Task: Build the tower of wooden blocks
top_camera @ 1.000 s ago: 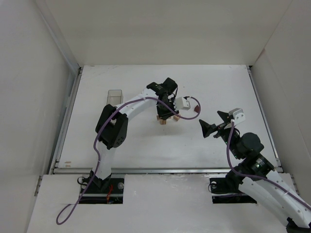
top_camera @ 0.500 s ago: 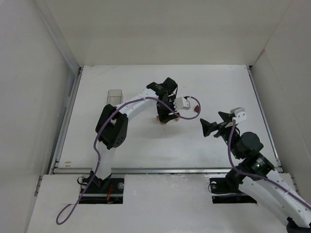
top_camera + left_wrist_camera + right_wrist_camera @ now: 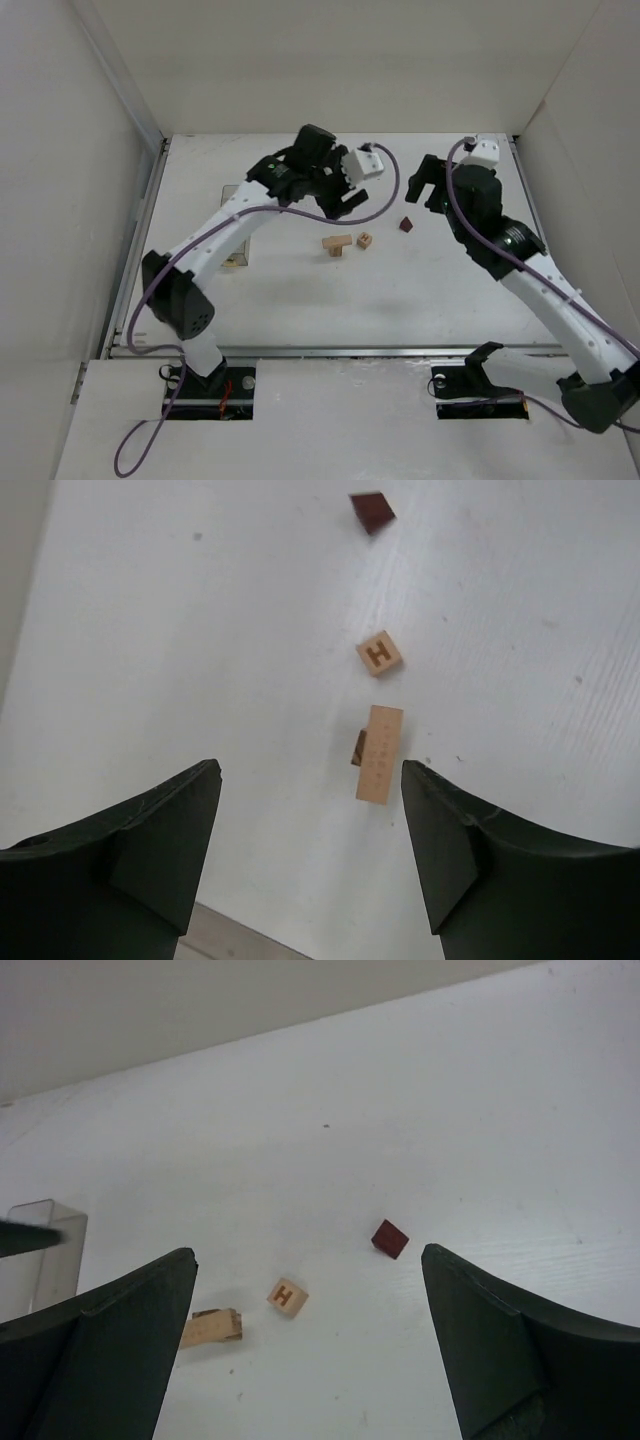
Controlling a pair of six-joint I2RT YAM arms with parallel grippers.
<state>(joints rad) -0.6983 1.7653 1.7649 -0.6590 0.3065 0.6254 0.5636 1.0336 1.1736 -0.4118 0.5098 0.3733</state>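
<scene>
Two light-tan bars [image 3: 337, 243] lie crossed on the white table, one on top of the other [image 3: 380, 753]. Just right of them sits a tan cube marked H [image 3: 365, 239], and further right a dark reddish-brown block [image 3: 405, 225] rests on the table by itself. My left gripper [image 3: 345, 200] hovers behind the bars, open and empty [image 3: 310, 780]. My right gripper [image 3: 428, 195] hangs behind the dark block, wide open and empty [image 3: 308, 1255]. The right wrist view shows the dark block [image 3: 390, 1238], the H cube [image 3: 287, 1296] and the bars [image 3: 212, 1328] between its fingers' lines.
A clear plastic box [image 3: 232, 192] stands at the left of the table, partly under my left arm, and also appears in the right wrist view [image 3: 45, 1250]. White walls close in the table on three sides.
The left gripper has opened, let go of the bars and lifted back from them. The right arm has swung from the near right to the far side, above the dark block.
</scene>
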